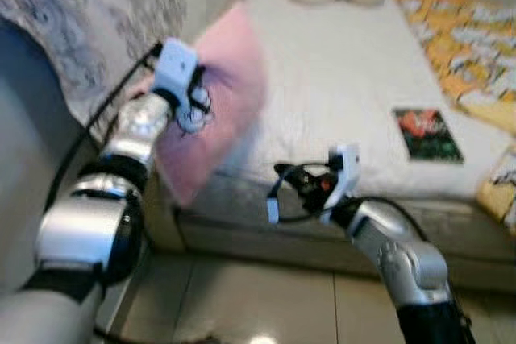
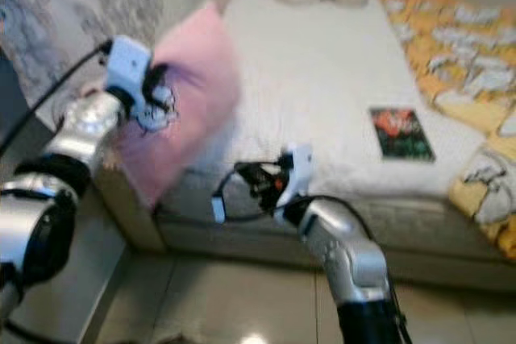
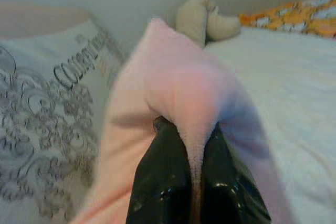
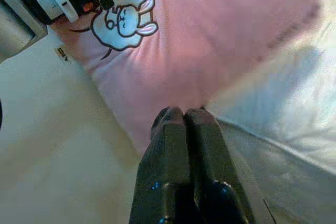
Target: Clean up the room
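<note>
- Dark lettering is seen printed along the edge of the grey patterned pillow (image 3: 47, 124) at the head of the bed; it is blurred, and only an opening "CO" can be made out with any certainty.
- The same lettering is seen in the head views, too smeared to be read.
- A white rabbit picture, with a line of small, blurred dark lettering apart from it, is carried on the pink pillow (image 4: 210, 40).
- A red-and-green cover is shown on the dark book (image 1: 427, 134) lying on the bed; no title can be read.
</note>
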Available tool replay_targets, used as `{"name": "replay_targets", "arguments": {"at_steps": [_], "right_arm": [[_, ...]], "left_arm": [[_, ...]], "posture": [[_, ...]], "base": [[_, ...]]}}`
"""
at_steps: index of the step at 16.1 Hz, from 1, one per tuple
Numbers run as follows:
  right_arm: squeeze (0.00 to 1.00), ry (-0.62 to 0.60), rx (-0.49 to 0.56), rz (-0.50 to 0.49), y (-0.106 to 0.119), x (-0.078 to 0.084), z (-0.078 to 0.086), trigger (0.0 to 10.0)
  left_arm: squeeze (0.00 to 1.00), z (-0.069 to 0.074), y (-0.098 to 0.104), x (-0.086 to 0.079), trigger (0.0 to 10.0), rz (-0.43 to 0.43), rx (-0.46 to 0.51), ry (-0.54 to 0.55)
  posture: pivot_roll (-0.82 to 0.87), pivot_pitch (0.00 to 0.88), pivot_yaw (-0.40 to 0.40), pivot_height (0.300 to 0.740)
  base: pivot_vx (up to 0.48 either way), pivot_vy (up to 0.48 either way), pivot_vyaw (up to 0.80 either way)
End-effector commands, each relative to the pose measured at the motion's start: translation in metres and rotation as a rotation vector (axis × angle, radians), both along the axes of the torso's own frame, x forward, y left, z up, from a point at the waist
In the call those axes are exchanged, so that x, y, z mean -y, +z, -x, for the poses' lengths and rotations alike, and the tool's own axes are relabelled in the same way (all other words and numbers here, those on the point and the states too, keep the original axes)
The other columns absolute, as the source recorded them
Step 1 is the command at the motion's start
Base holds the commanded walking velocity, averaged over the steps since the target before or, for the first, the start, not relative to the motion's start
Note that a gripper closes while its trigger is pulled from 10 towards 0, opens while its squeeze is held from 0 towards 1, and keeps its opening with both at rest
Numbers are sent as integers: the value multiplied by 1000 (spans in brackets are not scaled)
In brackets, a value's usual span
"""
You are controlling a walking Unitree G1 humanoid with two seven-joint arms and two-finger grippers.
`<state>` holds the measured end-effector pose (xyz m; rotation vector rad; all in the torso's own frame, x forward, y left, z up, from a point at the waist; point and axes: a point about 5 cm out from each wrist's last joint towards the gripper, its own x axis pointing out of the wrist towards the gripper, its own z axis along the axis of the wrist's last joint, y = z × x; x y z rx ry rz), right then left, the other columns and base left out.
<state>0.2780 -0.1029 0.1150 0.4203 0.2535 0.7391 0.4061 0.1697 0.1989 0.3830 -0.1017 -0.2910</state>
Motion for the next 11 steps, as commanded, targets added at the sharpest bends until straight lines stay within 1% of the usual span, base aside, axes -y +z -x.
{"name": "replay_targets", "arguments": {"at_steps": [1, 6, 8, 11], "right_arm": [[0, 13, 1, -5, 2, -1, 0, 10000], [0, 32, -10, 9, 0, -2, 1, 10000], [0, 42, -14, 11, -2, -3, 2, 10000], [0, 54, -20, 17, -5, -5, 4, 10000]], "left_arm": [[0, -2, 16, 1, 10000, 21, 65, 6], [0, -4, 14, 1, 10000, 21, 56, 51], [0, -4, 13, 3, 10000, -1, 55, 69], [0, -5, 14, 5, 10000, 9, 52, 78]], "posture": [[-22, 0, 4, 740], [-21, 0, 1, 740], [-21, 0, 4, 740], [-21, 0, 7, 740]], "base": [[480, 0, 0], [480, 0, 0], [480, 0, 0], [480, 0, 0]]}}
